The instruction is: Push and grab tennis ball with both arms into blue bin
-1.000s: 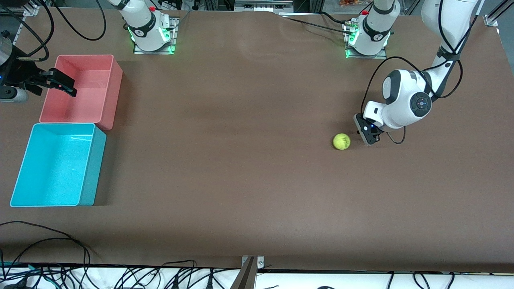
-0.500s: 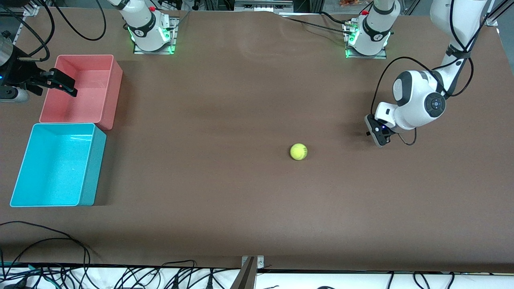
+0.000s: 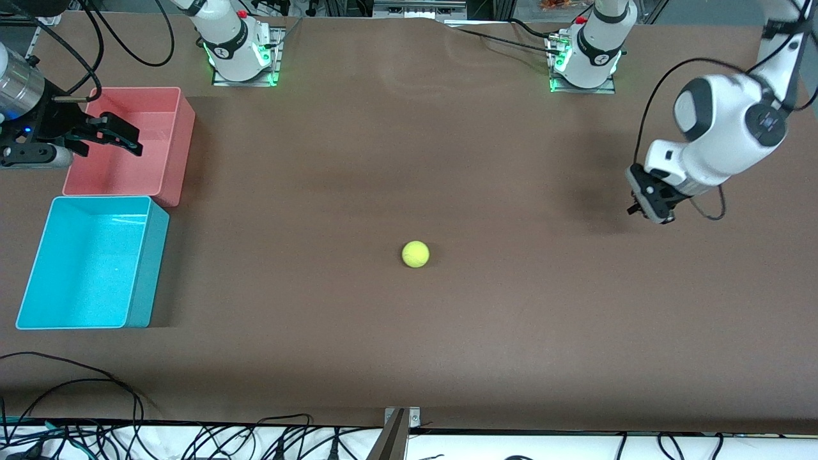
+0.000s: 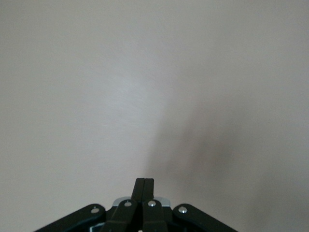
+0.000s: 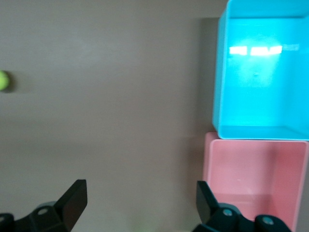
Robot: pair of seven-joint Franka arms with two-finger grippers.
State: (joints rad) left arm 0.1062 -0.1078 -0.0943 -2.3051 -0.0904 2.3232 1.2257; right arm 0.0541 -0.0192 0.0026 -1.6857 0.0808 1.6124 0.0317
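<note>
The tennis ball (image 3: 415, 253) lies alone on the brown table near its middle; it also shows small in the right wrist view (image 5: 3, 80). The blue bin (image 3: 148, 268) stands empty at the right arm's end, nearer the front camera than the pink bin; it also shows in the right wrist view (image 5: 219, 72). My left gripper (image 3: 647, 206) hangs over bare table at the left arm's end, well away from the ball, with its fingers (image 4: 144, 182) shut and empty. My right gripper (image 3: 124, 137) is open and empty over the pink bin's edge (image 5: 140, 193).
A pink bin (image 3: 182, 144) stands empty beside the blue bin, farther from the front camera; it also shows in the right wrist view (image 5: 207, 164). Cables run along the table's near edge (image 3: 192, 441). The arm bases (image 3: 239, 51) stand at the back.
The ball has rolled from beside the left gripper toward the right arm's end, to mid-table. The left gripper has pulled back toward its own end. The right gripper has shifted slightly over the pink bin.
</note>
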